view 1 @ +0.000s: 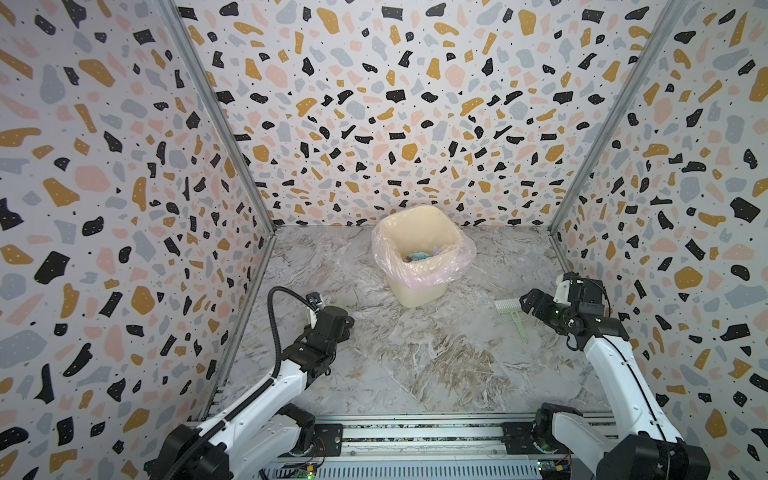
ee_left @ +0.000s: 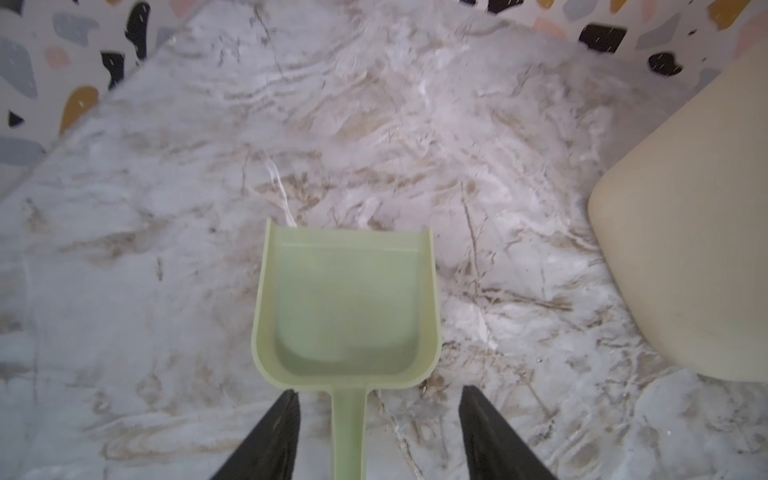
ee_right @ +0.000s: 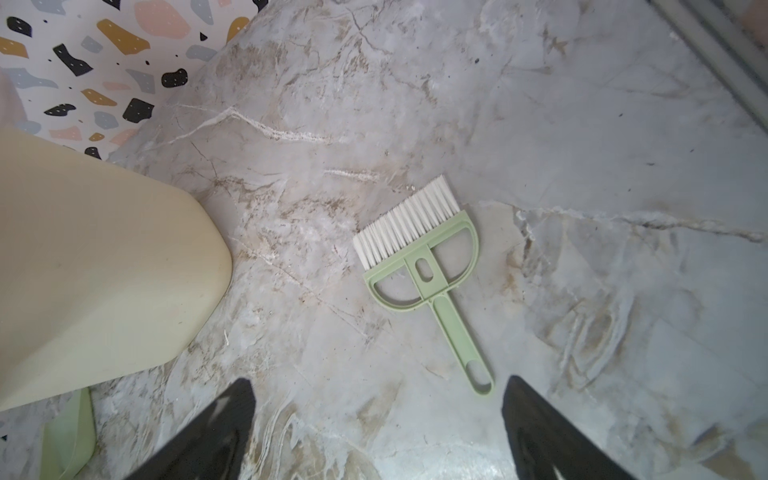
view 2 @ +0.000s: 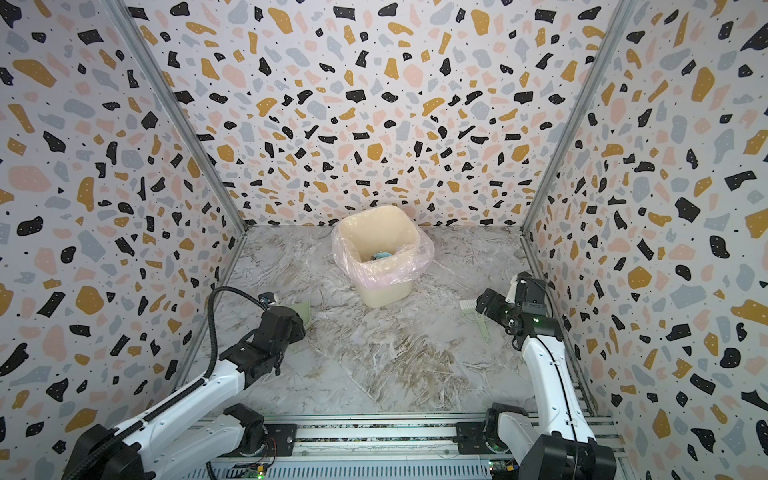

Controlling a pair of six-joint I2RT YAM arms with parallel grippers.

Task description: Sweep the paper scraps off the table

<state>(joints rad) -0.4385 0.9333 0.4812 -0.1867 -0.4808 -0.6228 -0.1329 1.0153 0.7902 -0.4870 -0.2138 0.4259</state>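
Left gripper [ee_left: 380, 390] spread apart, the green dustpan [ee_left: 345, 307] lying flat on the marble tabletop [ee_left: 166, 249], its handle below the jaws. Right gripper [ee_right: 379, 381] gaping wide, green brush [ee_right: 419, 253] lying free just ahead of it. Paper scraps [view 1: 417, 255], blue and lavender, sit inside the pink-lined cream bin [view 1: 415, 291] at the back.

We see a cream bin [view 1: 415, 291] that stands upright in the middle, near the back wall. A pink translucent liner [view 1: 463, 255] is folded over its rim and hangs down outside. To the left of the bin lies a pale green dustpan [ee_left: 345, 307], flat and apart from it. To the right lies a pale green brush [ee_right: 434, 289] with white bristles, also flat and not touching the bin. Speckled walls [view 1: 374, 104] close three sides.
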